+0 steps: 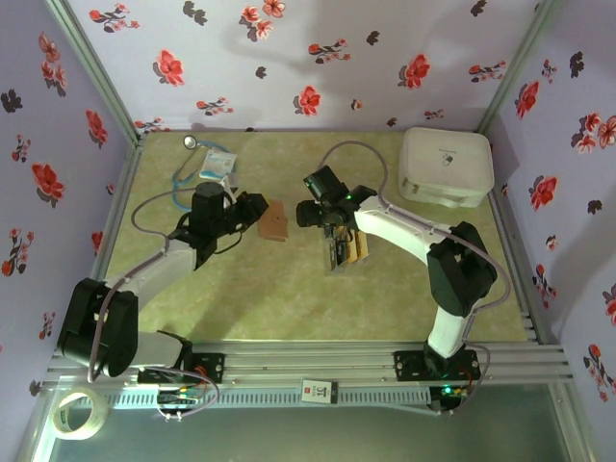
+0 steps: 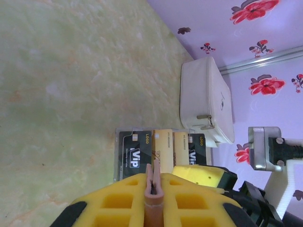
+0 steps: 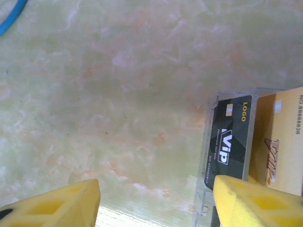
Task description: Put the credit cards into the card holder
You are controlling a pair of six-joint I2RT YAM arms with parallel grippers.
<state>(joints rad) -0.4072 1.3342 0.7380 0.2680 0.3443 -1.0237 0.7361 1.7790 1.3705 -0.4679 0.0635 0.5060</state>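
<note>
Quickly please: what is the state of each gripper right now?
Left gripper: closed, holding the card holder by its edge.
Right gripper: open, jaws apart, holding nothing.

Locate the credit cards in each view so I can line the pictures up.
Top external: credit cards at table centre, down-right of the brown card holder.
Left wrist: low centre, a row just past the left gripper.
Right wrist: lower right, beside the right gripper.
Shared landmark: black VIP card at the row's end, in both wrist views.
</note>
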